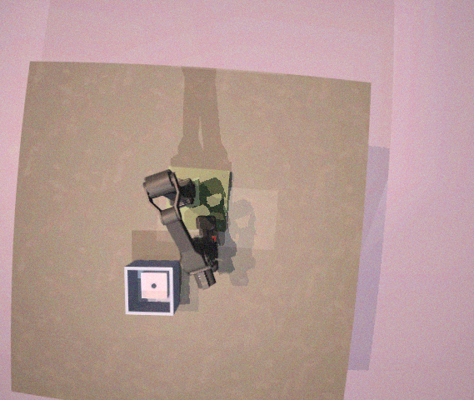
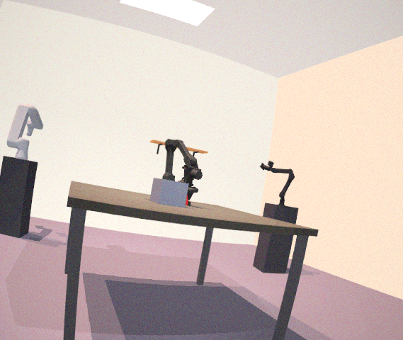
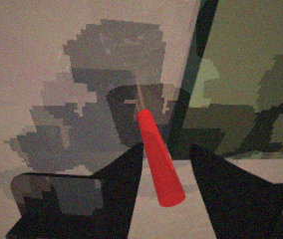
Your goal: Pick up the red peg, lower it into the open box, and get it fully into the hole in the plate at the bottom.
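Observation:
The red peg (image 1: pixel 214 237) (image 2: pixel 186 200) (image 3: pixel 157 159) stands upright on the table, just off the edge of the green mat. My gripper (image 1: pixel 211 241) (image 3: pixel 166 148) is low around the peg, its fingers partly closed. In the wrist view the peg stands between the two fingers, with a gap on both sides, so it is not gripped. The open box (image 1: pixel 149 313) (image 2: pixel 168 192) stands to the left of the gripper in the top view. Inside it lies the pale plate (image 1: pixel 148 277) with a dark hole (image 1: pixel 153 285), and the hole is empty.
The green mat (image 1: pixel 224 176) (image 3: pixel 261 45) lies under the arm's base, beside the peg. The box walls rise from the table (image 1: pixel 292 301) (image 2: pixel 113 199). Other arms on pedestals (image 2: pixel 15 197) (image 2: pixel 273 237) stand away from the table, and an orange board (image 2: pixel 197 150) shows behind my arm.

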Robot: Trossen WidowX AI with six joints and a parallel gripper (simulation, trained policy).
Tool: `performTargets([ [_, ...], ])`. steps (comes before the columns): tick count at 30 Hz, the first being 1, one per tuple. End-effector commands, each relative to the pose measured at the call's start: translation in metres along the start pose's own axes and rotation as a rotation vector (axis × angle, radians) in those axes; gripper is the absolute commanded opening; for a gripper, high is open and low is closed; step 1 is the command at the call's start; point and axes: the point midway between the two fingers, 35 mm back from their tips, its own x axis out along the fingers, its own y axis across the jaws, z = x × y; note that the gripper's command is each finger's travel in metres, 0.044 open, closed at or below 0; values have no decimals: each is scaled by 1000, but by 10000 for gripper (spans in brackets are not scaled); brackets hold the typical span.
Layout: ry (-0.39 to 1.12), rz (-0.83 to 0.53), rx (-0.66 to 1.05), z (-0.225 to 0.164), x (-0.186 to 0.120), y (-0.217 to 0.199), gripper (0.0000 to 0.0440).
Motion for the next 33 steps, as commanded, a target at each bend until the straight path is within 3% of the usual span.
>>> performTargets([
  [1, -3, -2, -24, 0, 2, 2, 95],
  [5, 6, 0, -55, -4, 1, 3, 4],
  [21, 146, 165, -143, -32, -48, 16, 0],
  [33, 138, 320, -243, -33, -106, 21, 0],
])
